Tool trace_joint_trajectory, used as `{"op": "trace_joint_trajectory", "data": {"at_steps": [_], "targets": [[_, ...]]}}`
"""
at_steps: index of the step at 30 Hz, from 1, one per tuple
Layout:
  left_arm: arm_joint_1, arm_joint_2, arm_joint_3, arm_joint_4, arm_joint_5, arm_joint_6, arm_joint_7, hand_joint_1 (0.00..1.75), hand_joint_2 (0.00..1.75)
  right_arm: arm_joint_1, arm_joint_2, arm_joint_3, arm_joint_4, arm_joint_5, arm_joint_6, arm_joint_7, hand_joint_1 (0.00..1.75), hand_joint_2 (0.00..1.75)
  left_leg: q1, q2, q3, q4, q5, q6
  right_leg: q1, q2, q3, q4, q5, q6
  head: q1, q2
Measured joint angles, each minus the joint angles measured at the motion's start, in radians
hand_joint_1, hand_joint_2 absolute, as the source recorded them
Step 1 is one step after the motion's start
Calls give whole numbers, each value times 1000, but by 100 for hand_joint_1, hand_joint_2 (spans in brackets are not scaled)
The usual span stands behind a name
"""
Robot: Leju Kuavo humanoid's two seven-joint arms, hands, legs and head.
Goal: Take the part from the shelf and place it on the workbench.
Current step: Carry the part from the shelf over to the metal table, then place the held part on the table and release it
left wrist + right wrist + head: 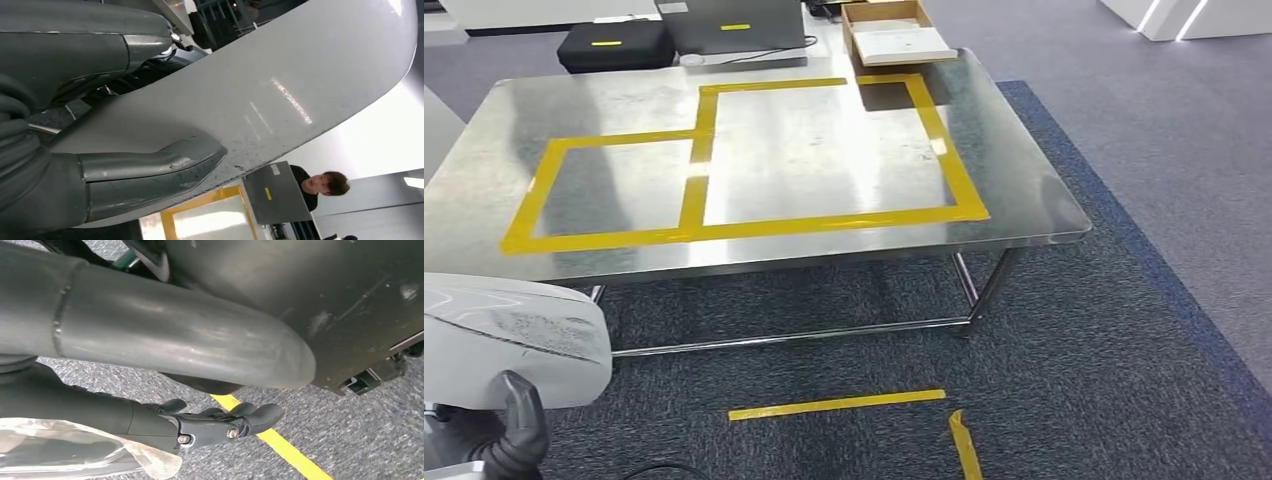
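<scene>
Here, lower left of your head view, the left robot hand (pixel 519 430) grips the white part (pixel 509 340); the counter (pixel 1024 190) lies ahead, upper centre.

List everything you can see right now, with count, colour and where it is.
part: one, white curved panel, low at the robot's left, off the workbench
workbench: one, shiny metal, ahead, marked with yellow tape rectangles
black case: one, behind the far edge
grey case: one, beside the black one
cardboard tray: one, brown, far right corner
floor tape: two yellow strips on carpet
person: one, beyond the bench
left hand: grips the part
right hand: hanging above the carpet, holding nothing
</scene>
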Motion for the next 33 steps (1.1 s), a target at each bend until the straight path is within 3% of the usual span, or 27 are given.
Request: {"op": "trace_joint_trajectory", "data": {"at_steps": [2, 4, 6, 9, 11, 13, 14, 15, 17, 19, 20, 24, 26, 28, 29, 30, 31, 33], "targets": [[1, 3, 1, 0, 6, -5, 1, 175, 175, -1, 4, -1, 0, 6, -6, 13, 0, 0, 5, 2, 15, -107, 101, -4, -3, 1, 21, 0, -19, 9, 0, 0], [2, 5, 2, 0, 11, -11, 3, 175, 175, -6, 9, -1, 0, 13, -8, 25, 0, 0, 1, 7, 29, -191, 146, 1, -4, 1, 34, 1, -36, 22, -1, 0], [7, 6, 2, -1, 14, -13, 4, 175, 175, -11, 12, -1, 1, 17, -8, 29, 0, 0, -4, 9, 31, -205, 139, 16, -1, -1, 40, 2, -50, 34, -2, 0], [12, 6, 4, -4, 17, -13, 4, 175, 175, -16, 14, -1, 1, 18, -6, 33, 0, 0, 0, 8, 40, -214, 156, 38, -1, -3, 42, 18, -76, 49, 2, 0], [11, 7, 6, -5, 18, -14, 4, 175, 175, -19, 15, 0, 1, 17, -1, 41, 0, 0, 2, 9, 43, -218, 154, 48, -1, -2, -6, 110, -126, 54, 8, 0], [11, 7, 8, -5, 18, -17, 4, 175, 175, -20, 16, 0, 1, 16, 4, 51, 0, 0, 0, 9, 45, -218, 148, 55, -1, -2, -90, 244, -175, 55, 11, 0], [11, 7, 9, -5, 17, -20, 4, 175, 175, -20, 16, 0, 1, 15, 6, 56, 0, 0, -1, 8, 48, -218, 144, 57, -1, -2, -121, 282, -175, 55, 11, 0], [11, 6, 11, -5, 16, -24, 4, 175, 175, -19, 16, -1, 1, 14, 8, 61, 0, 0, -2, 7, 53, -218, 140, 58, -1, -2, -135, 283, -152, 53, 11, 0], [12, 5, 15, -5, 11, -30, 4, 175, 175, -19, 16, -1, 1, 13, 12, 65, 0, 0, -2, 5, 69, -218, 129, 55, 0, -2, -108, 177, -61, 46, 11, 0], [11, 4, 18, -5, 9, -32, 4, 175, 175, -20, 16, -1, 1, 12, 14, 66, 0, 0, -5, 4, 82, -218, 118, 46, 4, -2, -64, 67, -3, 39, 10, 0], [11, 4, 19, -5, 9, -32, 4, 175, 175, -20, 17, -1, 1, 12, 14, 67, 0, 0, -6, 4, 84, -219, 116, 41, 7, -2, -52, 41, 4, 36, 10, 0], [11, 4, 24, -5, 8, -32, 5, 175, 175, -20, 18, -1, 2, 12, 15, 69, 0, 0, -5, 5, 87, -216, 107, 20, 4, 0, -36, 17, 7, 22, 8, 0], [11, 4, 27, -6, 7, -32, 5, 175, 175, -21, 19, -1, 2, 12, 15, 69, 0, 0, -4, 5, 52, -140, 65, 10, -1, -2, -28, 7, 10, 12, 5, 0], [12, 4, 27, -6, 7, -32, 5, 175, 175, -22, 20, -1, 2, 12, 15, 69, 0, 0, -3, 6, -13, -11, 12, 4, -1, -3, -24, 6, 7, 6, 5, 0], [12, 4, 27, -6, 7, -32, 5, 175, 175, -21, 20, -1, 2, 12, 15, 70, 0, 0, -2, 6, -37, 32, 4, 2, 0, -3, -21, 6, 5, 5, 5, 0], [12, 4, 28, -6, 8, -32, 5, 175, 175, -21, 20, -2, 2, 12, 15, 70, 0, 0, -2, 6, -45, 41, 17, 2, 0, -3, -18, 6, 3, 4, 5, 0], [13, 4, 28, -6, 8, -32, 5, 175, 175, -21, 20, -2, 2, 12, 15, 70, 0, 0, -2, 6, -35, 10, 49, 4, 0, -2, -14, 6, 0, 5, 5, 0], [12, 4, 29, -6, 8, -32, 5, 175, 175, -21, 21, -2, 2, 12, 15, 69, 0, 0, -3, 6, 20, -121, 125, 11, 0, 0, -6, 5, -6, 9, 5, 0]]}}
